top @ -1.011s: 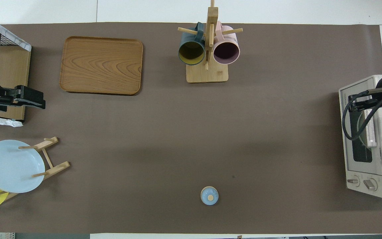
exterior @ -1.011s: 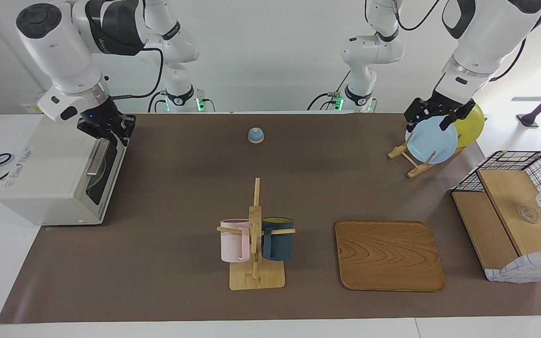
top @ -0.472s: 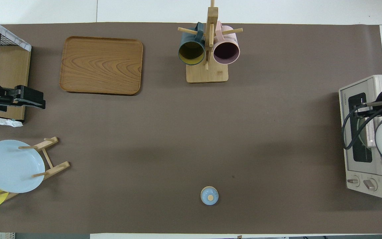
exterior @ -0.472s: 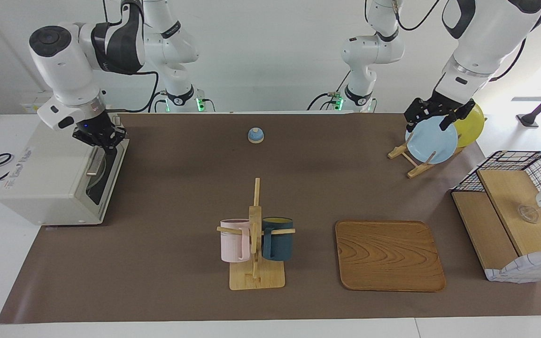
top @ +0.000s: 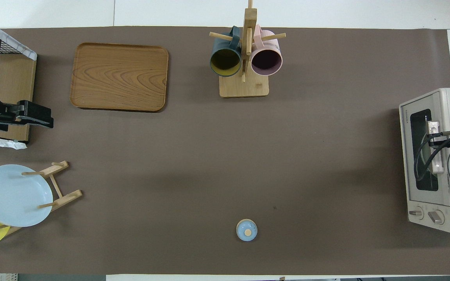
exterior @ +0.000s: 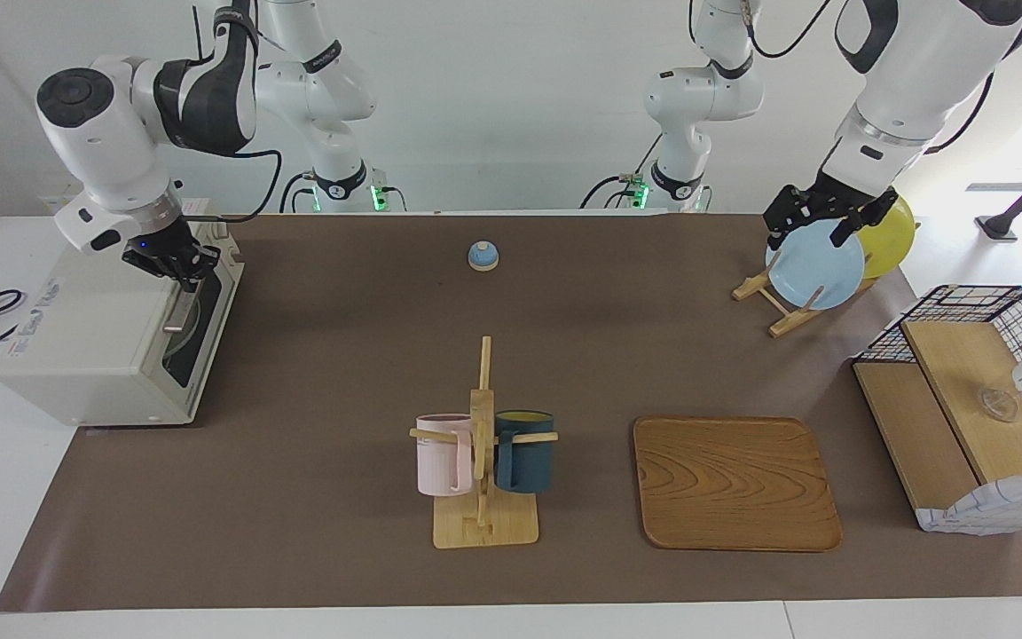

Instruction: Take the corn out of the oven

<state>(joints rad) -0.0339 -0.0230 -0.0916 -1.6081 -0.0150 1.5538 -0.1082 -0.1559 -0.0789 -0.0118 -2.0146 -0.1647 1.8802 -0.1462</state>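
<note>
Just now the right gripper (exterior: 181, 271) clenched shut and drew back over the oven (exterior: 94, 342) at its handle (exterior: 179, 306); door still closed, corn unseen. The left gripper (exterior: 817, 220) waited, released, over the other end of the table.

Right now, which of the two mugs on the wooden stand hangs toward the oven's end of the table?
The pink mug. It hangs on the oven side of the wooden stand; the dark blue mug hangs toward the wooden tray.

The oven (exterior: 103, 342) door stands shut; open mat (exterior: 342, 337) before it.
</note>
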